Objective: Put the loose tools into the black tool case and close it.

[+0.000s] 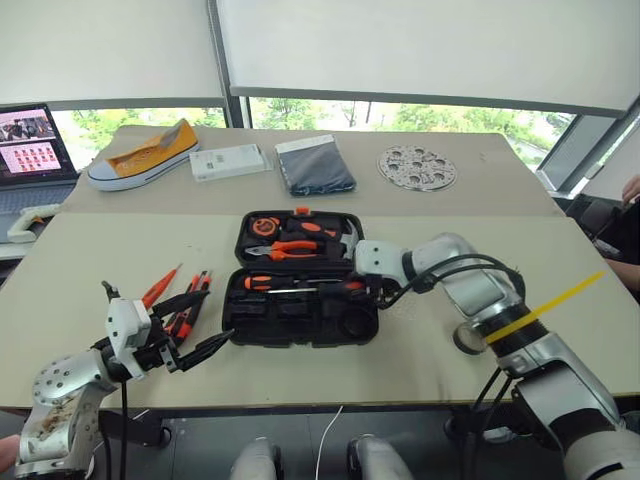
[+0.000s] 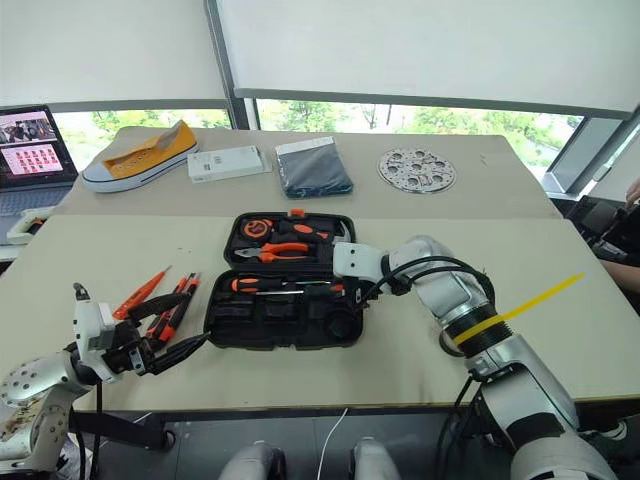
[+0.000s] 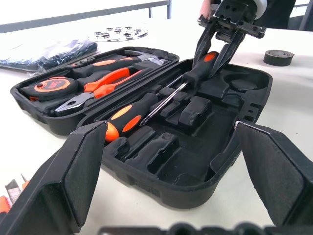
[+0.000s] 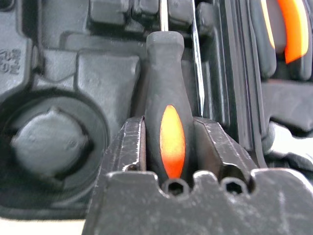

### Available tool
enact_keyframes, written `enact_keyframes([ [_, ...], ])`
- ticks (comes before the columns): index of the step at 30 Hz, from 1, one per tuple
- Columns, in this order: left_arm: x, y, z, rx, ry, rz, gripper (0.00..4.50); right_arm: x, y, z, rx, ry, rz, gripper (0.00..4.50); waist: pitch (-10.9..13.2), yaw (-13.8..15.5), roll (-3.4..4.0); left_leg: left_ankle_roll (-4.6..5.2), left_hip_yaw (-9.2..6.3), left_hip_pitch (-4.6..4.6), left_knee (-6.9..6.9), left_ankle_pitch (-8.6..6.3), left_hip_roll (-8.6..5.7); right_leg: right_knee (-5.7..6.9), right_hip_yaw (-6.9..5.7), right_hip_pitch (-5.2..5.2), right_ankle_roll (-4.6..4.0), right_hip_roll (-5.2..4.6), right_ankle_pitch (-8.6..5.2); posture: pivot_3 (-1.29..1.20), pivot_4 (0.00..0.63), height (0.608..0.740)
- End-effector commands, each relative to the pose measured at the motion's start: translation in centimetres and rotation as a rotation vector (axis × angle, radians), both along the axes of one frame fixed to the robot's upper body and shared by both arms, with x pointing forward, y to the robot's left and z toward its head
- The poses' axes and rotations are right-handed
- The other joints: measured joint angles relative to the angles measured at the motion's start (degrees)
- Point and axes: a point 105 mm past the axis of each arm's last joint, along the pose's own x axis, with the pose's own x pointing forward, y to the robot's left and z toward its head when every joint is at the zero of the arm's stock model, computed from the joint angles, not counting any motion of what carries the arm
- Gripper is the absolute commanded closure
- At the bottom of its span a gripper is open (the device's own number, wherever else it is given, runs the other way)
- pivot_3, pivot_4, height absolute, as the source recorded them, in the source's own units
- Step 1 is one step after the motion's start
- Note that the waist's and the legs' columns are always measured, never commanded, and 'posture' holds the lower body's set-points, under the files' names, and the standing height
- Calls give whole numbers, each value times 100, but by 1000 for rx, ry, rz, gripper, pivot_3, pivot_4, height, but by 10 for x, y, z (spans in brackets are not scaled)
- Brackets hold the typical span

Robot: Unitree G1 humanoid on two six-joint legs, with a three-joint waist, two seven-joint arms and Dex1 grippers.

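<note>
The black moulded plastic tool case (image 1: 300, 292) lies open on the beige desk (image 1: 560, 290), lid half away from the robot, tray half towards it. The lid half holds the set tools: an orange-and-black tape measure (image 1: 265, 226) and orange-handled pliers (image 1: 290, 248).

Right gripper (image 3: 218, 51) is at the right end of the tray half, pointing down into it. An orange-and-black-handled screwdriver (image 4: 166, 122) sits between its two black fingers, handle end at the gripper, shaft running away along the tray recess. In the right wrist view the finger pads stand on either side of the handle; whether they press it or stand slightly off cannot be told. A second orange-and-black-handled screwdriver (image 3: 128, 119) lies in the tray beside the first, its handle at the opposite end.

Left gripper (image 1: 196, 327) hovers level near the desk's near edge, just left of the case, fingers spread wide, holding nothing. Just beyond it on the desk lie the loose orange tools (image 1: 178, 300): a slim all-orange screwdriver (image 1: 160, 285) and further orange-and-black pieces, too bunched to separate.

A small dark tape roll (image 3: 279, 57) sits on the desk right of the case, beside the right arm.
</note>
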Motion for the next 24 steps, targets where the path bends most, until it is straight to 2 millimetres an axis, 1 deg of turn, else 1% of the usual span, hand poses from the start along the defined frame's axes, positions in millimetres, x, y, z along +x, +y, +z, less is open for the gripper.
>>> enact_keyframes([
  [1,-2,-1,5,33,-41,-12,0,-2,5,29,46,-93,97,1264,0,0,0,0,0,0,0,0,0,-1,0,0,0,0,0,0,150,740],
  [2,-2,0,5,34,-42,-9,0,-3,3,34,47,-97,113,944,1,-1,1,0,1,0,-1,0,0,-1,1,0,0,0,0,0,150,740],
  [4,-2,1,4,37,-44,-3,0,-5,0,44,63,-102,141,944,1,0,1,0,1,0,-1,0,1,-1,1,0,0,1,0,0,150,740],
  [6,-2,2,4,37,-45,3,0,-6,3,55,138,-91,152,944,1,0,1,0,1,0,-1,0,0,-1,1,0,0,0,0,0,150,740],
  [7,-2,2,4,35,-45,8,0,-6,5,59,183,-88,149,1214,1,0,1,0,1,0,-1,0,0,-1,1,1,0,-1,0,0,150,740],
  [9,-2,3,3,32,-45,16,0,-8,12,61,285,-40,151,1727,1,0,1,0,1,0,0,0,1,1,1,1,0,0,0,0,150,740],
  [10,-1,3,2,30,-45,20,0,-6,16,61,334,-25,136,2071,0,-9,1,0,1,2,0,0,3,2,1,1,-1,1,1,0,150,740],
  [11,-1,3,2,27,-45,25,0,-5,21,57,376,-5,120,2407,0,-20,1,0,1,7,0,0,7,3,3,4,-3,6,1,0,150,740],
  [13,0,3,2,24,-46,31,0,-2,28,47,407,5,97,3071,0,-25,1,0,2,10,0,0,12,5,4,5,-6,12,3,0,150,740],
  [17,0,4,2,26,-45,36,0,1,34,12,381,37,59,4468,0,0,1,-2,3,10,0,1,11,8,4,5,-8,12,2,0,150,740],
  [24,0,15,5,44,-44,87,0,-1,29,-29,289,97,51,4489,0,-11,2,-3,8,14,1,2,9,8,7,8,-5,9,4,0,150,740],
])
